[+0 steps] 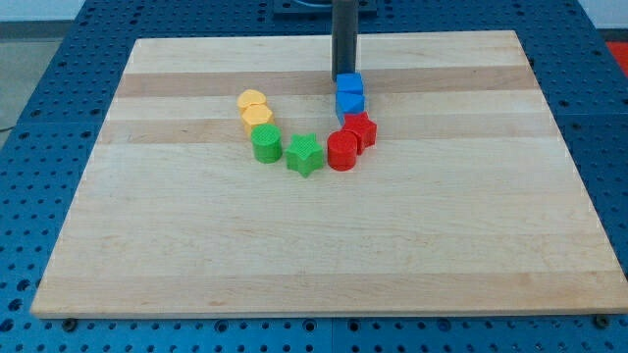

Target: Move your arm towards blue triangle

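Two blue blocks stand one behind the other near the view's top centre, the upper blue block (350, 85) touching the lower blue block (350, 104). I cannot tell which of them is the triangle. My dark rod comes down from the view's top. My tip (344, 75) sits right at the upper blue block's far side, touching it or nearly so.
The blocks form a U-shaped arc on the wooden board (471, 226). It runs from a red star (361, 129) through a red cylinder (342, 152), a green star (305, 155) and a green cylinder (265, 144) to two yellow blocks (254, 107).
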Available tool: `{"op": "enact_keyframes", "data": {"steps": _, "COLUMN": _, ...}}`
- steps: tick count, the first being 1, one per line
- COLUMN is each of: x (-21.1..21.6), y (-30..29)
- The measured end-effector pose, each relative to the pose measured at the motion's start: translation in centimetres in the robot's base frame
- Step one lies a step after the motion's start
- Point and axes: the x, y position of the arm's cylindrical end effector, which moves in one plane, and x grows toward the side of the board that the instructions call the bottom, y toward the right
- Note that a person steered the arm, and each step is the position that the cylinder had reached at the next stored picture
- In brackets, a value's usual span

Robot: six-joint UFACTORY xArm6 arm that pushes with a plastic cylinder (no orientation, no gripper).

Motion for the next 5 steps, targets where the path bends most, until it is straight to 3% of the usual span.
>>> {"op": "enact_keyframes", "data": {"steps": 5, "x": 0.6, "y": -2.3}}
